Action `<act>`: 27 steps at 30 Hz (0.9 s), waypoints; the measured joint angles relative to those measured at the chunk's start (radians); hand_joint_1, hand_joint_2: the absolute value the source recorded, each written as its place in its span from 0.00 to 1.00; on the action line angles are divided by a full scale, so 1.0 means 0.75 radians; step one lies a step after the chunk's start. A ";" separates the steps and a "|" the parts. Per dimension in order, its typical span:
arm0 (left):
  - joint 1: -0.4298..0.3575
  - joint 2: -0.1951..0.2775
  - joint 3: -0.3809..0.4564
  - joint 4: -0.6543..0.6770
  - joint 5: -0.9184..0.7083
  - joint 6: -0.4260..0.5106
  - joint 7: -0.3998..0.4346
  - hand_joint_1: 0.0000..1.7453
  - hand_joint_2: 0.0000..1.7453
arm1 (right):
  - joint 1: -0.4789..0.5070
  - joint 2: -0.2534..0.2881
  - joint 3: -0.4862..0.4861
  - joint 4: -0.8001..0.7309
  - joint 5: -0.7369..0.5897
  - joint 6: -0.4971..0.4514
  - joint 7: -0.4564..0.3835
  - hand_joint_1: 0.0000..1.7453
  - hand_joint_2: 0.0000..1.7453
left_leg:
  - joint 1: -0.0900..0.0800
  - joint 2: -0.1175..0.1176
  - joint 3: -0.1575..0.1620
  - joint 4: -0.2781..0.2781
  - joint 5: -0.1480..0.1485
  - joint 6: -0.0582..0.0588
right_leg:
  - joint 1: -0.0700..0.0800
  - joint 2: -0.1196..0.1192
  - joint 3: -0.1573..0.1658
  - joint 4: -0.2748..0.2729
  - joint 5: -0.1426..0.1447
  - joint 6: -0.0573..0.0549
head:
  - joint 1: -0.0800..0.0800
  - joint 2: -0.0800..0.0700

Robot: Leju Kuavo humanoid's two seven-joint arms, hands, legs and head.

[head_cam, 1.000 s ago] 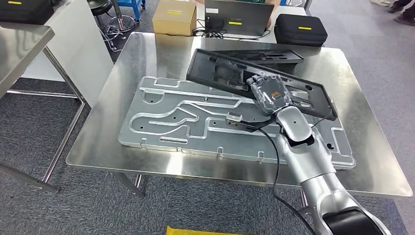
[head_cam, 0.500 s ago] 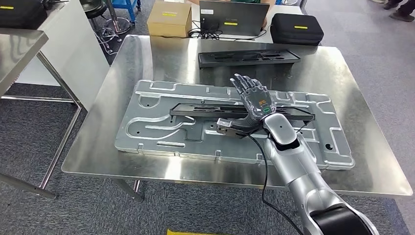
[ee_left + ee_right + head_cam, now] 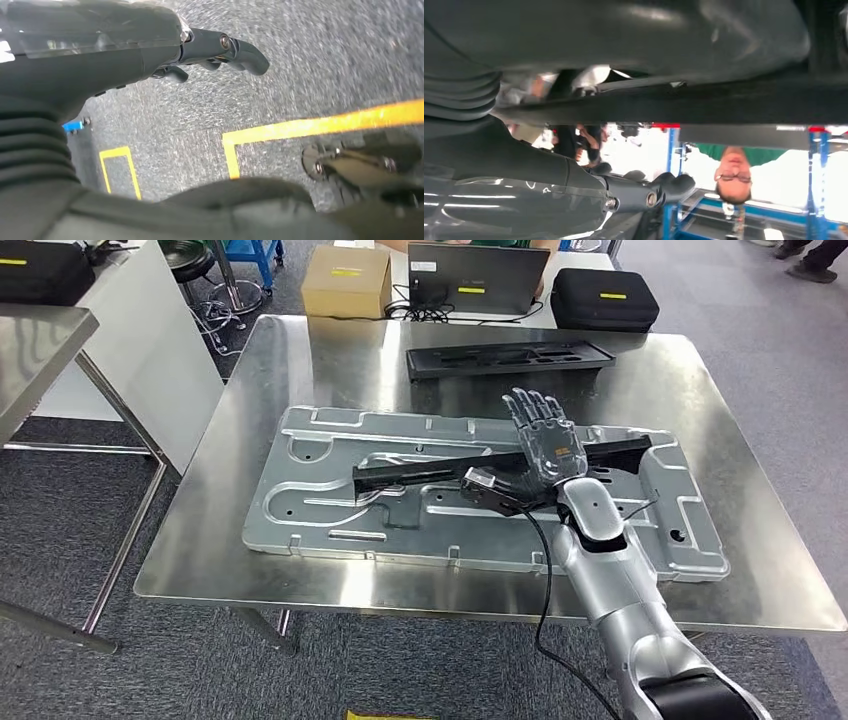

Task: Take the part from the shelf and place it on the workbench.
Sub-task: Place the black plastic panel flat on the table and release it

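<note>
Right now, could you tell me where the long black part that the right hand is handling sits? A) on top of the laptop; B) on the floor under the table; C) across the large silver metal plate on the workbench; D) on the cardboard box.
C: in the head view the long black part lies across the silver metal plate on the workbench, with the right hand at it near its middle, fingers spread upward.

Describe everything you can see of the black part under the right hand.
The black part is a long, narrow, dark moulded piece, plastic by its look. It lies lengthwise across the grey metal plate on the workbench, one end raised slightly. The right hand rests against its middle, fingers spread upward.
</note>
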 joint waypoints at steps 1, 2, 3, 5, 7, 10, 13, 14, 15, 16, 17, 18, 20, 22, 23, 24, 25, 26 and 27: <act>0.000 0.000 0.002 0.000 0.003 0.000 0.000 0.00 0.00 | 0.003 0.002 -0.017 -0.009 -0.004 -0.004 0.005 0.00 0.00 | 0.001 0.005 -0.003 -0.006 0.008 0.012 | -0.002 -0.003 -0.007 0.016 -0.020 0.008 | 0.000 0.000; 0.000 0.000 0.004 0.000 0.005 0.000 0.000 0.00 0.00 | 0.006 0.006 -0.034 -0.017 -0.007 -0.009 0.009 0.00 0.00 | 0.003 0.012 -0.008 -0.012 0.016 0.022 | -0.003 -0.008 -0.021 0.054 -0.058 0.014 | 0.000 0.000; 0.000 0.000 0.005 0.000 0.006 0.000 -0.001 0.00 0.00 | 0.009 0.012 -0.050 -0.026 -0.011 -0.014 0.015 0.00 0.00 | 0.003 0.018 -0.015 -0.015 0.024 0.029 | -0.004 -0.013 -0.043 0.116 -0.112 0.020 | 0.000 0.000; 0.001 0.000 0.006 0.000 0.007 0.000 -0.002 0.00 0.00 | 0.018 0.027 -0.088 -0.045 -0.019 -0.025 0.024 0.00 0.00 | 0.001 0.027 -0.032 -0.016 0.037 0.034 | -0.002 -0.019 -0.095 0.270 -0.216 0.028 | 0.000 0.000; 0.002 0.000 0.007 0.000 0.007 0.001 -0.001 0.00 0.00 | 0.050 0.040 -0.125 -0.071 -0.023 -0.034 0.032 0.00 0.00 | 0.000 0.038 -0.052 -0.016 0.051 0.033 | -0.003 -0.020 -0.091 0.325 -0.241 0.033 | 0.000 0.000; 0.002 0.001 0.007 0.000 0.005 0.004 0.005 0.00 0.00 | 0.133 0.061 -0.212 -0.168 -0.027 -0.045 0.045 0.00 0.00 | 0.000 0.042 -0.076 -0.015 0.075 0.021 | -0.003 -0.020 0.071 0.105 -0.164 0.027 | 0.000 0.000; 0.002 0.001 0.007 0.000 0.001 0.003 0.011 0.00 0.00 | 0.226 0.087 -0.323 -0.298 -0.035 -0.056 0.048 0.00 0.00 | 0.002 0.038 -0.076 -0.023 0.098 -0.003 | 0.011 -0.014 0.150 -0.030 -0.123 0.004 | 0.000 0.000; 0.001 0.001 0.007 0.000 0.000 0.003 0.013 0.00 0.00 | 0.259 0.093 -0.357 -0.334 -0.039 -0.059 0.048 0.00 0.00 | 0.003 0.037 -0.074 -0.028 0.106 -0.012 | 0.015 -0.015 0.147 -0.030 -0.111 -0.006 | 0.000 0.000; 0.001 0.001 0.007 0.000 -0.002 0.003 0.015 0.00 0.00 | 0.288 0.095 -0.389 -0.365 -0.043 -0.061 0.048 0.00 0.00 | 0.004 0.036 -0.075 -0.027 0.109 -0.020 | 0.012 -0.017 0.144 -0.035 -0.103 -0.017 | 0.000 0.000; 0.002 0.001 0.007 0.000 -0.004 0.002 0.016 0.00 0.00 | 0.313 0.096 -0.417 -0.393 -0.045 -0.061 0.048 0.00 0.00 | 0.005 0.031 -0.082 -0.017 0.094 -0.027 | 0.011 -0.019 0.137 -0.038 -0.091 -0.028 | 0.000 0.000; 0.003 0.001 0.007 0.000 -0.005 0.002 0.017 0.00 0.00 | 0.331 0.097 -0.440 -0.417 -0.046 -0.062 0.048 0.00 0.00 | 0.005 0.023 -0.094 0.014 0.056 -0.031 | 0.008 -0.021 0.127 -0.042 -0.077 -0.041 | -0.001 0.000; 0.004 0.002 0.007 0.000 -0.006 0.002 0.018 0.00 0.00 | 0.345 0.096 -0.458 -0.435 -0.045 -0.062 0.047 0.00 0.00 | 0.005 0.016 -0.113 0.075 -0.004 -0.032 | 0.006 -0.022 0.113 -0.045 -0.061 -0.052 | -0.001 0.000; 0.004 0.003 0.007 0.000 -0.006 0.002 0.018 0.00 0.00 | 0.365 0.095 -0.488 -0.456 -0.037 -0.065 0.044 0.00 0.00 | 0.006 0.003 -0.153 0.248 -0.135 -0.029 | 0.012 -0.021 0.080 -0.043 -0.035 -0.063 | -0.001 0.000; 0.003 0.005 0.007 0.000 -0.003 0.003 0.018 0.00 0.00 | 0.388 0.095 -0.512 -0.464 -0.024 -0.069 0.041 0.00 0.00 | 0.005 -0.001 -0.148 0.357 -0.174 -0.025 | 0.020 -0.021 0.045 -0.040 -0.009 -0.065 | -0.001 0.000; 0.003 0.005 0.007 0.000 0.000 0.003 0.018 0.00 0.00 | 0.395 0.096 -0.520 -0.465 -0.017 -0.072 0.040 0.00 0.00 | 0.003 -0.001 -0.114 0.345 -0.155 -0.020 | 0.024 -0.021 0.027 -0.039 0.005 -0.066 | -0.001 0.000; 0.001 0.006 0.007 0.000 0.003 0.004 0.018 0.00 0.00 | 0.399 0.097 -0.526 -0.466 -0.012 -0.075 0.038 0.00 0.00 | -0.001 -0.001 -0.056 0.283 -0.123 -0.010 | 0.029 -0.021 0.011 -0.037 0.017 -0.065 | -0.001 0.000; -0.001 0.008 0.007 0.000 0.005 0.006 0.017 0.00 0.00 | 0.400 0.098 -0.530 -0.466 -0.008 -0.079 0.036 0.00 0.00 | -0.008 0.002 0.019 0.188 -0.101 0.005 | 0.031 -0.022 -0.002 -0.035 0.028 -0.064 | -0.001 0.000; -0.005 0.010 0.007 -0.001 0.007 0.008 0.017 0.00 0.00 | 0.401 0.099 -0.532 -0.467 -0.005 -0.083 0.035 0.00 0.00 | -0.015 0.008 0.094 0.084 -0.095 0.017 | 0.034 -0.025 -0.012 -0.034 0.038 -0.060 | -0.001 0.000; -0.009 0.013 0.007 -0.001 0.008 0.010 0.017 0.00 0.00 | 0.401 0.099 -0.535 -0.467 -0.002 -0.086 0.035 0.00 0.00 | -0.022 0.012 0.147 0.003 -0.097 0.024 | 0.034 -0.029 -0.017 -0.033 0.049 -0.055 | -0.001 0.000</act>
